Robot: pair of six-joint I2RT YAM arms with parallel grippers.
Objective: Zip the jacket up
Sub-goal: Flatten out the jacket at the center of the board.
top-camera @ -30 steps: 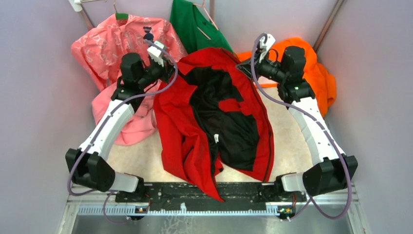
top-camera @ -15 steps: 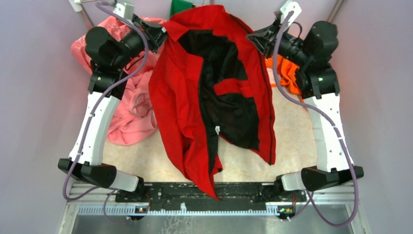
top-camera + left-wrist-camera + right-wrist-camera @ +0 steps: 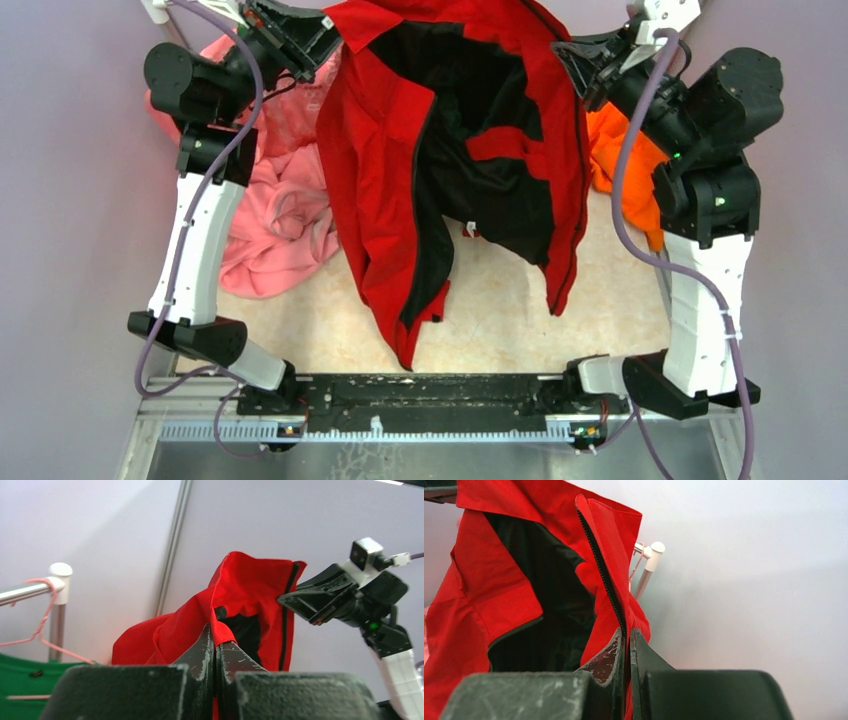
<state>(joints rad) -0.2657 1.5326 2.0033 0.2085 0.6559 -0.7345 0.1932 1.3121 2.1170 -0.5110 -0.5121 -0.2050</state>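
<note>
The table (image 3: 510, 325) is bare in the lower middle of the top view, while the red jacket (image 3: 380, 200) hangs across the upper middle, with pink clothes (image 3: 280, 230) blocking the left and orange clothes (image 3: 612, 150) the right.

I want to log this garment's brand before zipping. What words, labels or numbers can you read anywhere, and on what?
No text reads clearly in any view.
jacket: the small white tag on its dark lining is too small to read.
notched strip along the near table edge: only tick marks, no legible numbers.
</note>
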